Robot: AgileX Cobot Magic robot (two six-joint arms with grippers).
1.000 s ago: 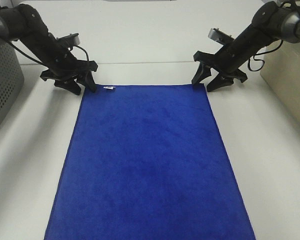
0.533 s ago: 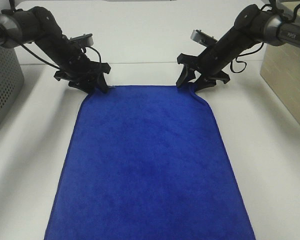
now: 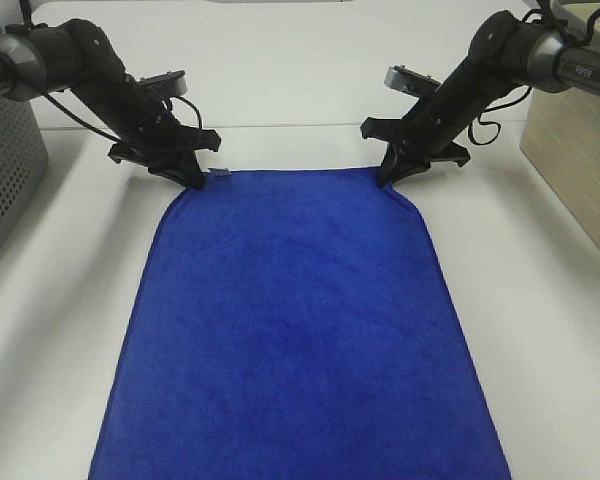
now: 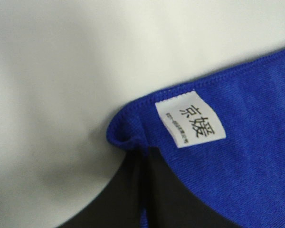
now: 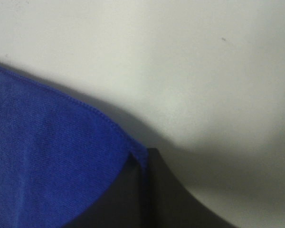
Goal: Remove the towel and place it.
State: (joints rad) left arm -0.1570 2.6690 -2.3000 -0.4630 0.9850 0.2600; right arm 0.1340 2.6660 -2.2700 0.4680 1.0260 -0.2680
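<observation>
Exterior high view: the royal-blue towel lies flat on the white surface, its near edge cut off by the frame. Bare surface lies on both long sides; a grey perforated basket stands far left and a beige box far right. The plush pile is bordered by a stitched hem, with a small white printed tag at one far corner. The left gripper has its fingers clenched on that corner; the right gripper pinches the other far corner.
</observation>
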